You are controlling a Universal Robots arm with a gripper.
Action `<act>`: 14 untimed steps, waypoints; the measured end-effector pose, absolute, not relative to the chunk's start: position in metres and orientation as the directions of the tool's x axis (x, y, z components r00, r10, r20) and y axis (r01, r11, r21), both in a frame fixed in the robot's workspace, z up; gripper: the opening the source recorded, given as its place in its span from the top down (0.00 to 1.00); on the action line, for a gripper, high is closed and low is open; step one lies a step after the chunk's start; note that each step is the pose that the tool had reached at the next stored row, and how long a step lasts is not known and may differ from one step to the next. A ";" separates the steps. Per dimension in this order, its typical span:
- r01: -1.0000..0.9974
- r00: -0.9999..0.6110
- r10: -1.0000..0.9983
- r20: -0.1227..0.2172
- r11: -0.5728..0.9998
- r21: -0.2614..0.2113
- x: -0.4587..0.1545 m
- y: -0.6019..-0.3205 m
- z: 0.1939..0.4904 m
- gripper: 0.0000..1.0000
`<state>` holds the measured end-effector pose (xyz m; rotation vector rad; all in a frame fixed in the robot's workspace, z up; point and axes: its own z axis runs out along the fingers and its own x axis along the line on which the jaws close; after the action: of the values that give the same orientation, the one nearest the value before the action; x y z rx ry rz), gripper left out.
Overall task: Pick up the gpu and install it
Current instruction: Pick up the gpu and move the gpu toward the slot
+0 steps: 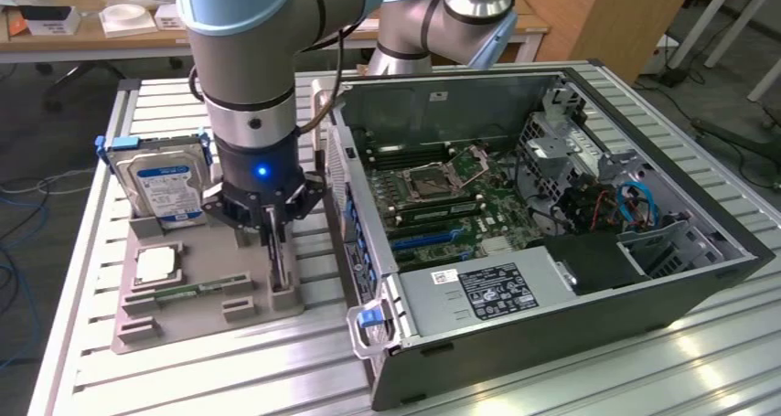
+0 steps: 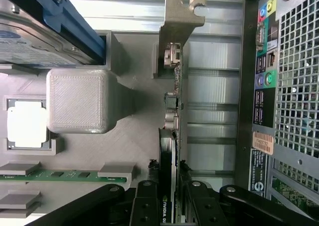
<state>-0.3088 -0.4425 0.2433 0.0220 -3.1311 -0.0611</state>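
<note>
Gpu (image 1: 282,268) stands on edge in the grey holder (image 1: 183,320) on the tabletop (image 1: 586,379), just beside the open computer case (image 1: 550,206) — that is the exterior view. Wrist view — the hand (image 2: 169,206) pinches the card's dark end, with its pale bracket (image 2: 182,11) at the opposite end from the fingers (image 2: 146,206).

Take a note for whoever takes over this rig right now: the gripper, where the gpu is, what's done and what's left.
Gripper: shut on the gpu, clamping its upper edge.
Gpu: stands edge-on in its holder on the grey tray, beside the open computer case.
Done: the grasp is made.
Left: the gpu appears not yet lifted out and is not yet installed on the motherboard.
</note>
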 end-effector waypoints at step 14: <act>-0.014 -1.000 -0.014 0.010 0.999 0.039 -0.309 -0.442 0.255 0.74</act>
<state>-0.3088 -0.4425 0.2547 0.0219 -3.1311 -0.0610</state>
